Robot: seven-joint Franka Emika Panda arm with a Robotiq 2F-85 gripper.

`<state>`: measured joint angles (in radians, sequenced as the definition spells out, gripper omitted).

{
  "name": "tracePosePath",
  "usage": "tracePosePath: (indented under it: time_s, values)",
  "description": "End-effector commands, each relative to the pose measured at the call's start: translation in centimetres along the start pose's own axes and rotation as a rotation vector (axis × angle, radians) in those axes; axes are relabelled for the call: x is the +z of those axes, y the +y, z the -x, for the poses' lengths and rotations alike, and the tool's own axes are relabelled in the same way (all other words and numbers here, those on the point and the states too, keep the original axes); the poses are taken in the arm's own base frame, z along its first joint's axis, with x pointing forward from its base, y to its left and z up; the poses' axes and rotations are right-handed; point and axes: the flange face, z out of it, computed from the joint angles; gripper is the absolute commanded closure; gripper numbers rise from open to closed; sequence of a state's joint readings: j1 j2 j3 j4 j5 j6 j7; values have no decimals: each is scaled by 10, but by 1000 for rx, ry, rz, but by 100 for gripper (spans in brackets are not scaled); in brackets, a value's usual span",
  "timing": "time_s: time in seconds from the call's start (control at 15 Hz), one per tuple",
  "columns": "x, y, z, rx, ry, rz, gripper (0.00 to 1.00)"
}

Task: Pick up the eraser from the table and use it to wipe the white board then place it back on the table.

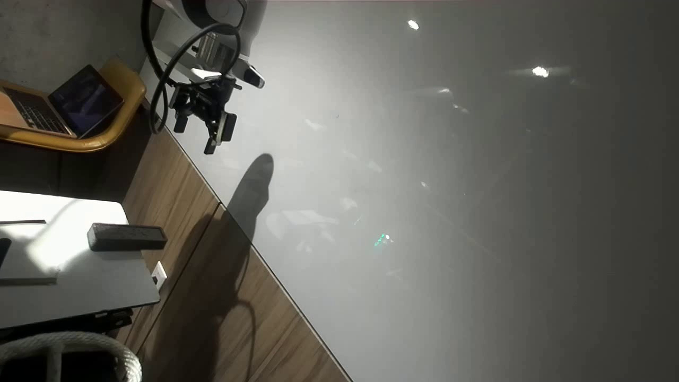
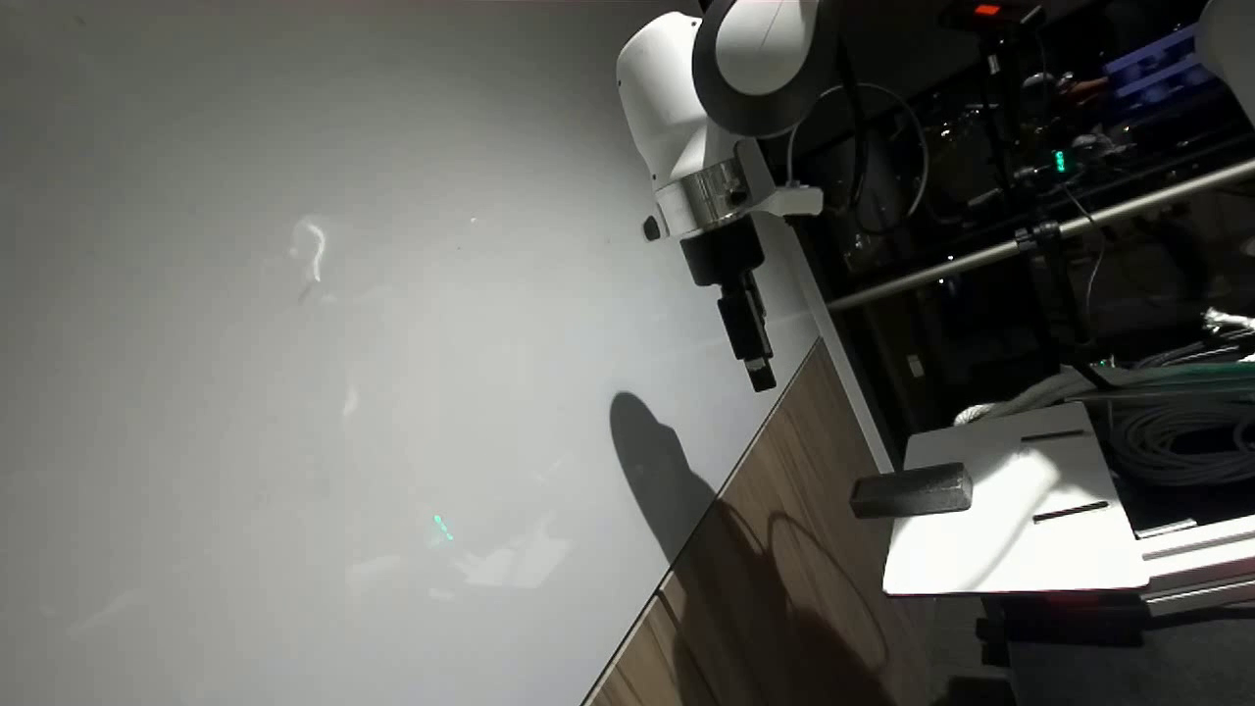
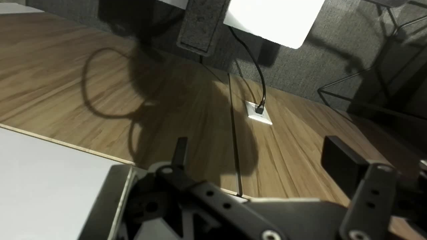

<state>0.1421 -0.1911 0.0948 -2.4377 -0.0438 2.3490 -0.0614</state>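
Nearest in the wrist view, the gripper (image 3: 260, 156) is seen with its two fingers spread wide apart, wood-grain panelling (image 3: 293, 143) being visible through the gap. The panelling is crossed by a dark shadow (image 3: 186, 126), in which a thin loop is outlined. A white outlet (image 3: 261, 116) is set into the panelling, and a black cable (image 3: 256, 62) is plugged into it. Farther off, the eraser (image 3: 203, 26), a dark oblong block, is located on the table (image 3: 273, 20). It is laid across the edge of the white tabletop, one end projecting past that edge; the overhang is also noted in both exterior views.

In both exterior views the gripper is carried by the arm (image 2: 672, 108) higher in the frame than the eraser, well apart from it, and is seen against the white board (image 1: 451, 159). The glossy grey-white panel is bordered by the panelling; bright reflections (image 1: 540, 71) are observed on it, and part of the shadow is cast over it beside the wood. Beyond the table, in an exterior view, an open laptop (image 1: 87, 103) is supported on a tan chair (image 1: 130, 98).
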Motion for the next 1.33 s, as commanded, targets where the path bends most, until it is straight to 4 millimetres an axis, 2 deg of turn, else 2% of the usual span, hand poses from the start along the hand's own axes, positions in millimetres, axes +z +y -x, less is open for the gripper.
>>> tracePosePath:
  time_s: [0.0, 0.2, 1.27]
  values:
    - [-2, -4, -2, -14, 7, -12, 0]
    - [-4, -10, -4, -33, 14, -24, 0]
    - [-4, -10, -4, -36, 14, -24, 0]
